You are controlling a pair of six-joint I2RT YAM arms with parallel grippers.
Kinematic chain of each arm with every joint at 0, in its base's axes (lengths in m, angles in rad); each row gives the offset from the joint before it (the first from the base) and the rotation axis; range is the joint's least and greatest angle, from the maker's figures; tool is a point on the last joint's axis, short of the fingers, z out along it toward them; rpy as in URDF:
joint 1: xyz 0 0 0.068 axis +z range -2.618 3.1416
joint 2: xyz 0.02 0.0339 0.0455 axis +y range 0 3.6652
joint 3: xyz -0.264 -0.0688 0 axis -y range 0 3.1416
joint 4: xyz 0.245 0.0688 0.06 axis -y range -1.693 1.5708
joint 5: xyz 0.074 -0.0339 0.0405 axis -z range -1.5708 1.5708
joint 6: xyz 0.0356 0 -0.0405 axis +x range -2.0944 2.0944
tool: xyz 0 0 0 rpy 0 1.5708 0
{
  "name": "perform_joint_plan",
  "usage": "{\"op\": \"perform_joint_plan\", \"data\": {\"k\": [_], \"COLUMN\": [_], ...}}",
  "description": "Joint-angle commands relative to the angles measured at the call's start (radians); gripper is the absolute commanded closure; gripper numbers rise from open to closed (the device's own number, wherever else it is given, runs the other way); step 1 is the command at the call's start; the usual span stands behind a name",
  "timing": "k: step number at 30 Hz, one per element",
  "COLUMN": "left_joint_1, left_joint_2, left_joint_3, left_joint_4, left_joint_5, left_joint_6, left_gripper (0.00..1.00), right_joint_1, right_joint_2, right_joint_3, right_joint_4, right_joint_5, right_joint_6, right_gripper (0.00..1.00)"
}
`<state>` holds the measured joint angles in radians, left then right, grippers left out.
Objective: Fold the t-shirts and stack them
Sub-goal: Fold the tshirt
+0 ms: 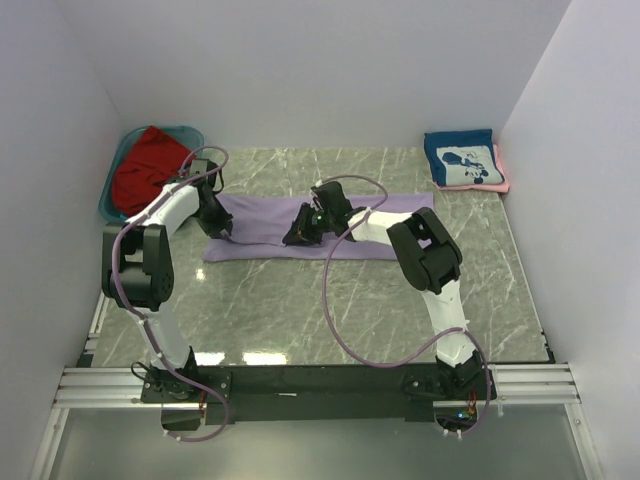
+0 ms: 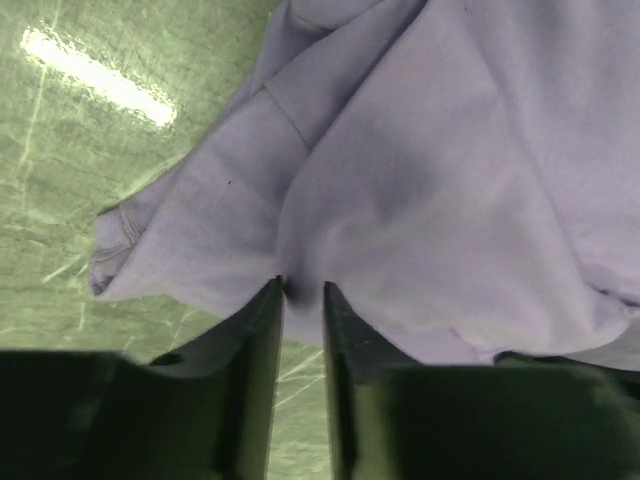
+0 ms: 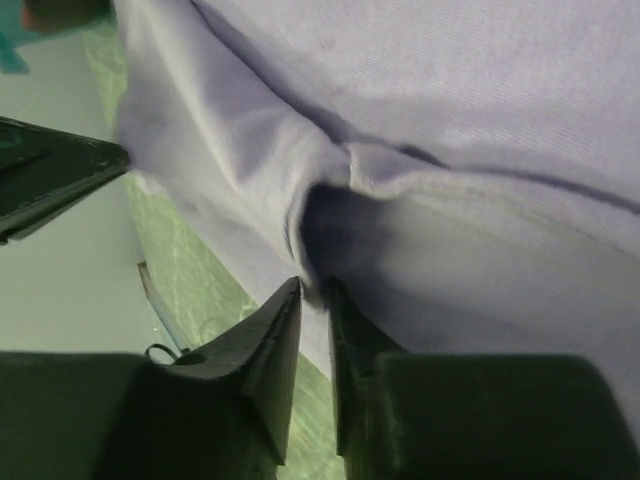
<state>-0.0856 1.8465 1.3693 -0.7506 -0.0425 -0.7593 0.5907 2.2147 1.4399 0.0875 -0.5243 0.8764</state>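
A lavender t-shirt [image 1: 370,225] lies folded into a long strip across the middle of the table. My left gripper [image 1: 222,232] is at its left end, slightly open at the lavender cloth [image 2: 420,200]. My right gripper [image 1: 298,236] is at the strip's front edge near its middle, shut on a fold of the same shirt [image 3: 450,150]. A red t-shirt [image 1: 148,168] lies bunched in the teal tub [image 1: 186,132] at the back left. A folded navy t-shirt with a white graphic [image 1: 462,160] sits on a pink one [image 1: 502,172] at the back right.
White walls close the table in on three sides. The teal tub's rim lies just behind my left arm. My two grippers are near each other over the shirt's left half. The marble tabletop [image 1: 330,310] spreads between the shirt and the arm bases.
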Motion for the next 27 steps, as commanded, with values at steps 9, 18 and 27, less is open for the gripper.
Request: {"op": "perform_joint_plan", "data": {"k": [9,18,27], "left_joint_1": [0.004,-0.008,0.004], "left_joint_2": [-0.157,-0.046,0.158], "left_joint_3": [0.074,0.083,0.114], "left_joint_4": [-0.053,0.140,0.203], "left_joint_5": [-0.062,0.049,-0.039], "left_joint_6": [0.028,0.006,-0.037], "left_gripper": [0.42,0.63,0.69], "right_joint_1": [-0.014,-0.043,-0.092], "right_joint_2": [-0.177,-0.081,0.146], "right_joint_3": [0.122,0.151,0.163], "right_joint_4": [-0.239,0.052,0.248], "right_joint_5": [0.090,-0.087,-0.103], "right_joint_6": [-0.205,-0.064,0.070], "right_gripper": [0.56,0.55,0.57]}}
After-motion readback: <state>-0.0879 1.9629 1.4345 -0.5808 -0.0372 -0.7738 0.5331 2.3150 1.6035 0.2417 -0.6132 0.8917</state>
